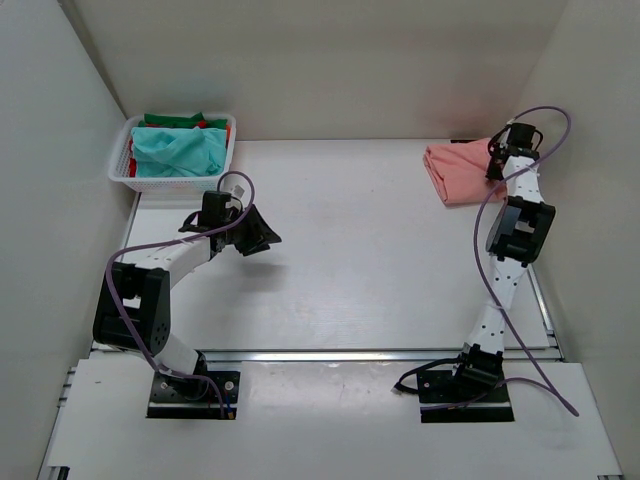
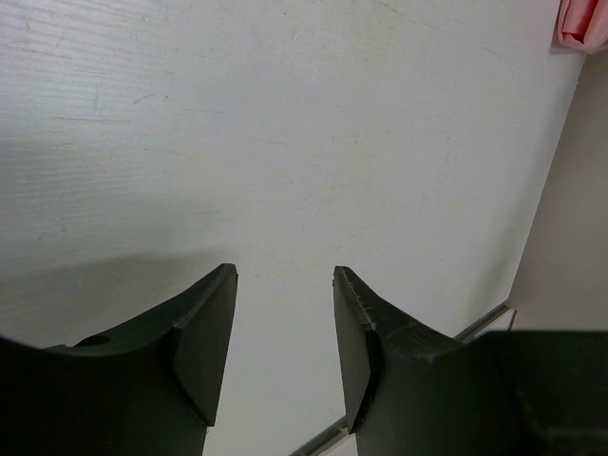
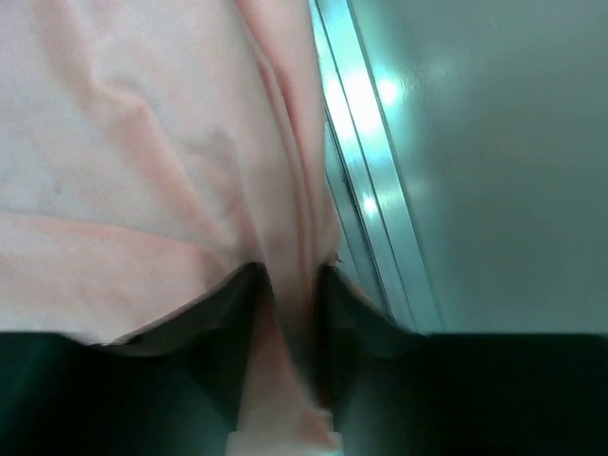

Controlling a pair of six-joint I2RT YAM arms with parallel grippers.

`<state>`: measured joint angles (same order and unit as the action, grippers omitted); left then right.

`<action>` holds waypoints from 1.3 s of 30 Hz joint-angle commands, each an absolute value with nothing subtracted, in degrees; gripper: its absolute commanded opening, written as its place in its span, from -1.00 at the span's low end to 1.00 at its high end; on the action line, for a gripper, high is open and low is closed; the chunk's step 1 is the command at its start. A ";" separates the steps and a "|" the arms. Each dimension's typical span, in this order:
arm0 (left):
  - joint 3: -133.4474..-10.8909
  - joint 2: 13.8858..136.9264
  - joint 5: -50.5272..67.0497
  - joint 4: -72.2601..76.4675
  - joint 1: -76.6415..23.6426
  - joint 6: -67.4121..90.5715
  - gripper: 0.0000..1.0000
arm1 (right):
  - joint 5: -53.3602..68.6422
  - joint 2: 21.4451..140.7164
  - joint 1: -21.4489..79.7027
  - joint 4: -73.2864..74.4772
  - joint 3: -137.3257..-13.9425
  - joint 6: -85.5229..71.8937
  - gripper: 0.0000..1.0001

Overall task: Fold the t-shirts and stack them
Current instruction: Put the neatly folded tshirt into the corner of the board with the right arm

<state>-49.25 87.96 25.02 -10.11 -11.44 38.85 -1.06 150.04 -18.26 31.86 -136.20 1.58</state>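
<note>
- right hand point(image 3: 290, 280) nearly closed, pinching a fold of the salmon-pink t-shirt point(image 3: 142, 142); the rest lies just to its left
- left hand point(image 2: 285, 280) half open, empty, bare tabletop point(image 2: 285, 114) below
- I'd release gently and lift straight up, no dragging the fold

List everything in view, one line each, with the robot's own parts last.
salmon-pink t-shirt: one, salmon-pink, folded at the table's far right corner
teal t-shirt: one, teal, crumpled on top in the basket
green t-shirt: one, green, at the basket's back edge
red t-shirt: one, red, only slivers showing in the basket
basket: one, white lattice, table's far left corner
table: one, white
left gripper: one, black, open and empty over bare table near the basket
right gripper: one, black, closed on a fold of the salmon-pink t-shirt
</note>
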 commanded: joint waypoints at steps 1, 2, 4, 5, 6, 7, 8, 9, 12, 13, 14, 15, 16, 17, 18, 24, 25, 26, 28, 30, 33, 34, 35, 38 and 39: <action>-50.19 87.10 24.52 -9.58 -11.43 38.67 0.12 | 1.67 150.03 -18.72 32.35 -136.06 1.85 -0.29; -50.53 86.93 24.70 -9.84 -11.69 38.67 0.12 | 1.06 149.77 -18.81 32.60 -135.79 2.02 0.00; -50.80 86.75 24.96 -10.11 -11.51 38.33 0.13 | -2.26 148.54 -18.55 31.47 -134.39 2.28 0.17; -50.63 86.49 24.70 -10.19 -11.51 38.84 0.13 | -2.98 147.84 -18.11 31.29 -133.95 3.16 0.21; -51.15 86.31 24.52 -10.54 -11.51 38.67 0.12 | -4.47 146.00 -17.84 30.94 -133.34 3.34 0.28; -51.07 85.53 24.52 -10.72 -11.43 38.76 0.13 | -5.27 144.94 -17.58 30.33 -132.55 3.43 0.39; -51.15 85.26 24.78 -11.16 -11.51 38.85 0.13 | -5.71 143.02 -17.58 30.41 -132.10 3.60 0.42; -50.98 84.56 24.44 -11.16 -11.25 38.93 0.12 | -6.67 141.26 -17.32 30.32 -131.06 3.69 0.45; -49.93 82.36 24.26 -10.81 -11.69 39.72 0.14 | -8.17 136.25 -16.53 30.50 -128.77 4.74 0.54; -49.57 81.66 24.26 -10.64 -11.60 39.81 0.14 | -9.13 134.32 -16.09 30.24 -127.80 5.62 0.54; -48.96 81.13 24.43 -10.63 -11.51 40.16 0.13 | -9.58 133.08 -15.47 29.28 -125.88 6.67 0.54; -48.61 80.08 24.78 -10.46 -11.86 39.99 0.13 | -9.93 130.80 -14.77 28.92 -123.95 7.29 0.59; -48.26 79.89 24.52 -10.63 -11.78 40.43 0.14 | -11.06 129.13 -14.42 28.66 -122.88 7.73 0.60; -48.34 79.54 24.78 -10.98 -11.78 40.34 0.13 | -10.73 128.50 -13.28 28.48 -122.00 7.82 0.61; -48.86 79.02 24.70 -11.77 -11.95 39.56 0.13 | -9.68 127.54 -12.92 28.74 -122.08 7.65 0.61; -52.82 78.76 24.25 -18.37 -13.54 35.59 0.14 | -2.82 125.25 -8.80 29.18 -114.45 5.45 -0.41; -52.21 77.62 24.95 -17.93 -13.19 36.29 0.14 | -3.07 125.59 -8.01 29.61 -113.22 4.67 -0.38; -51.60 77.17 25.05 -17.67 -12.92 36.47 0.14 | -2.29 125.94 -7.82 30.14 -112.68 4.40 -0.36; -50.98 74.28 24.96 -17.67 -12.39 36.92 0.14 | -0.36 126.47 -7.47 31.02 -111.71 2.03 -0.29; -50.97 72.70 24.26 -18.80 -12.30 36.74 0.15 | 3.24 127.44 -7.38 32.16 -111.01 0.45 -0.26; -51.15 71.90 23.91 -20.56 -11.86 35.51 0.16 | 3.87 129.72 -7.82 32.87 -111.09 -1.76 -0.23; -51.24 71.55 23.99 -21.35 -11.69 35.42 0.16 | 4.13 130.68 -7.91 33.39 -112.22 -2.19 -0.22; -50.98 71.28 23.82 -21.36 -11.52 35.33 0.14 | 5.00 132.26 -8.00 33.66 -113.45 -2.46 -0.22; -49.93 69.96 24.43 -21.45 -11.60 35.86 0.16 | 6.94 137.52 -8.87 38.04 -121.06 -2.55 -0.20; -50.01 69.79 24.00 -21.27 -11.78 35.86 0.16 | 8.16 139.64 -9.31 39.97 -122.94 -2.72 -0.20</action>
<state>-50.30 72.03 24.40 -20.23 -11.97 36.45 4.89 136.35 -7.94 36.75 -115.96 -0.93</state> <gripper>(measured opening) 0.577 0.397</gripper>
